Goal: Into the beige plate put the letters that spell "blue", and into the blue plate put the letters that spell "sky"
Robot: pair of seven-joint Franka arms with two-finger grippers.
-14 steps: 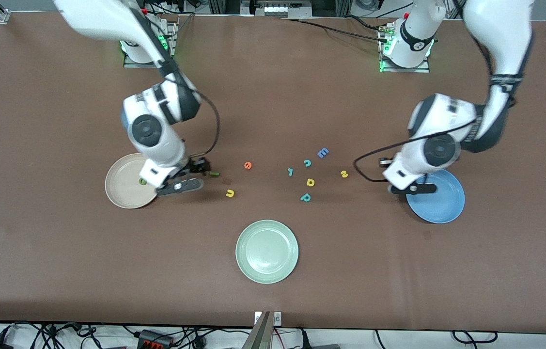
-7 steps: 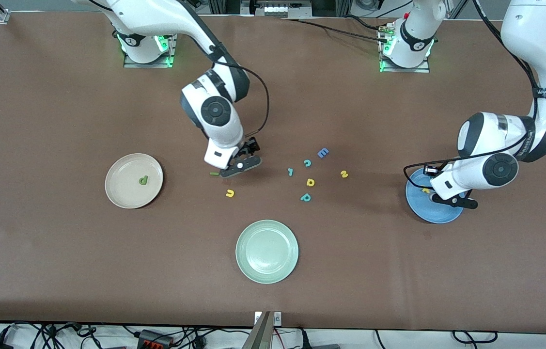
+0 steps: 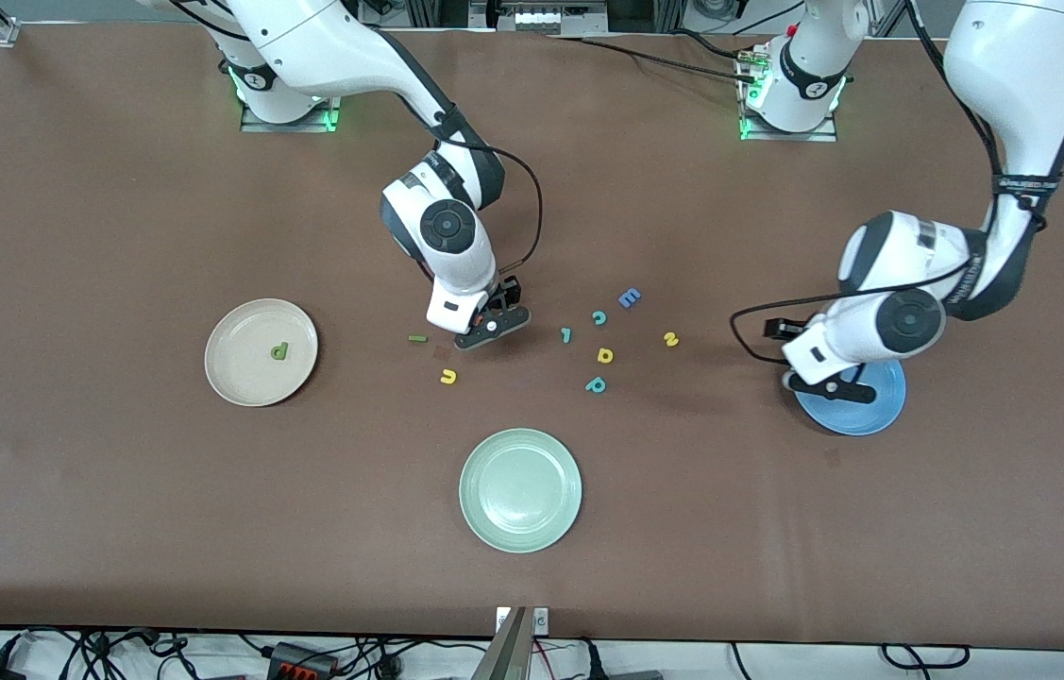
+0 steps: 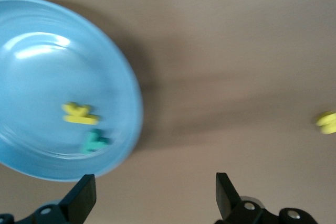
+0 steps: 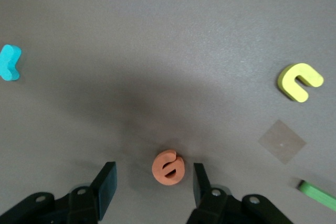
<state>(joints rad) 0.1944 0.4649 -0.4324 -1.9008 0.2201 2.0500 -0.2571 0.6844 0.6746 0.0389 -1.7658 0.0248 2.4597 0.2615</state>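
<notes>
A: What is hidden?
B: The orange e [image 5: 168,168] is clearly visible only from the right wrist view; the yellow k [image 4: 80,114] and teal y [image 4: 94,142] lie blurred in the glossy blue plate [image 4: 31,35].
A: End effectors?
B: Right end effector [image 5: 152,184]: fingers apart, straddling the e, not gripping. Left end effector [image 4: 155,198]: fully open, empty, above the plate's rim. The dark green b [image 3: 278,351] lies in the beige plate [image 3: 239,378].

The light was even and bright from above. The arms threw soft shadows on the table [image 3: 116,491]. The left wrist view was blurred by motion, with a white glare on the blue plate [image 4: 31,51]. The right wrist view was sharp, with a dark shadow around the e [image 5: 168,168].
</notes>
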